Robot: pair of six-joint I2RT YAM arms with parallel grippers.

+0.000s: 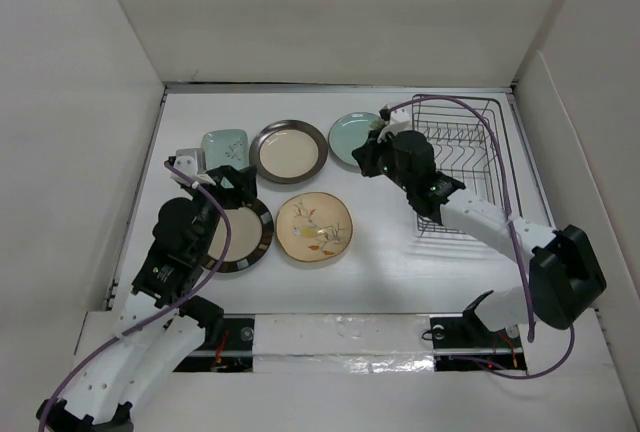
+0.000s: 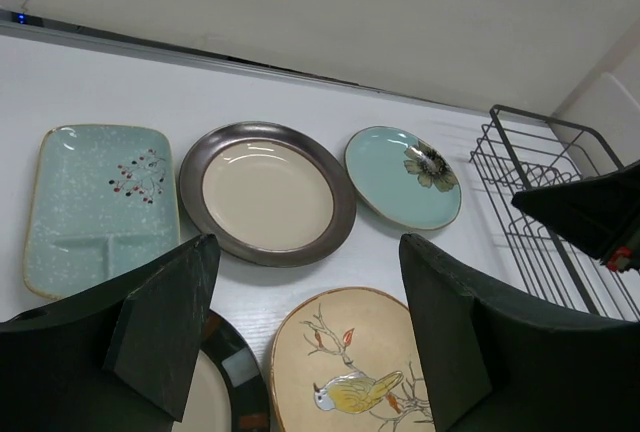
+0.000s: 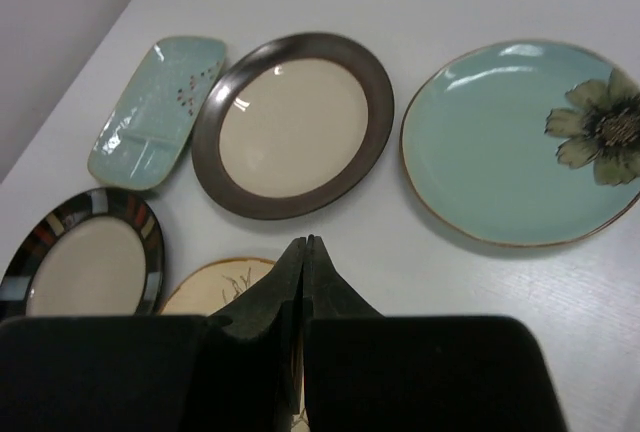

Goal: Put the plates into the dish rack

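Table (image 1: 400, 272): bearing all five plates (image 1: 288, 150) flat, none standing in the rack.
Dish rack (image 1: 472, 142): sitting far right, its near part hiding under the right arm; the left wrist view is cutting it off.
Striped-rim plate (image 1: 255, 242): lying half covered by the left arm overhead; the right wrist view is showing only part of it.
Left gripper (image 2: 308, 262): hanging spread wide, empty.
Right gripper (image 3: 303, 262): pressing its fingers together on nothing.
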